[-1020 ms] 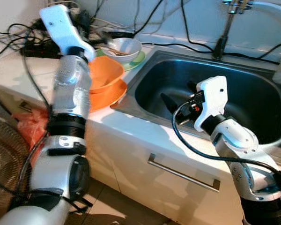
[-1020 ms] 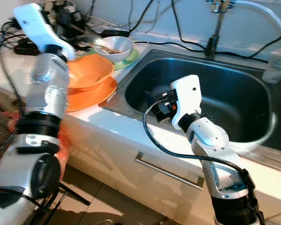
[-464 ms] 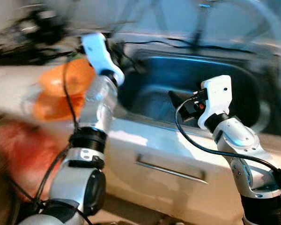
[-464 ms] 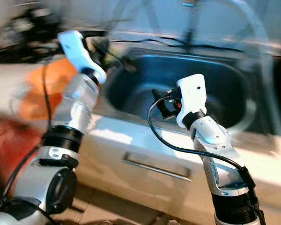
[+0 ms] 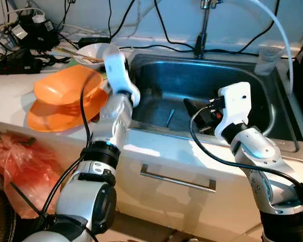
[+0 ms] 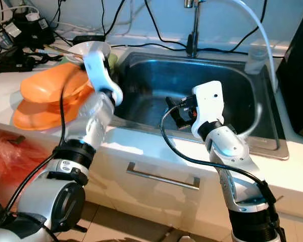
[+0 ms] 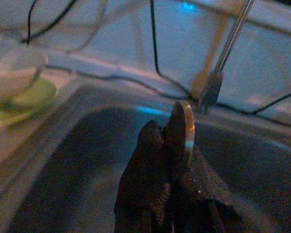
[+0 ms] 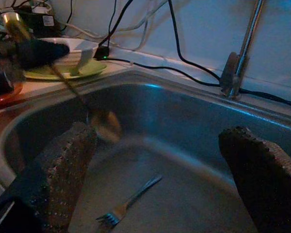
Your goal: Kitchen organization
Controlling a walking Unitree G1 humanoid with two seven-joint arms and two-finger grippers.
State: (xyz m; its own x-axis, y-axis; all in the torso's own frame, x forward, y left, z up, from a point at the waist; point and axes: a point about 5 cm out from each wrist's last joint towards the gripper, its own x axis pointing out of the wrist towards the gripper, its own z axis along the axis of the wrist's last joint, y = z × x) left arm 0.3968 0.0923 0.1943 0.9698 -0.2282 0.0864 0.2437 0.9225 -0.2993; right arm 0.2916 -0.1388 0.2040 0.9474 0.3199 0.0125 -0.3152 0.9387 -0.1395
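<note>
My left gripper point(image 8: 35, 51) hangs over the left side of the steel sink point(image 5: 272, 136) and is shut on a metal spoon point(image 8: 105, 125). The spoon's thin handle slants down from the fingers and its bowl hovers above the basin; the handle's end point(image 7: 180, 130) sticks out past the black fingers. A fork point(image 5: 169, 117) lies on the sink bottom. My right gripper point(image 5: 197, 117) is open over the sink's front edge, with nothing between its fingers, the fork lying beyond them.
Stacked orange bowls point(image 5: 65, 91) sit on the counter left of the sink. Behind them a white bowl point(image 5: 93, 50) with chopsticks rests on a green plate. Faucet point(image 5: 202, 25), plastic cup point(image 5: 265, 53), cables and power strips point(image 5: 25, 35), and a red bag point(image 5: 15, 166) below.
The camera has swung, shifting the whole scene. My left arm has come from the dishes at the back left to the sink's left side. The right arm has moved a little.
</note>
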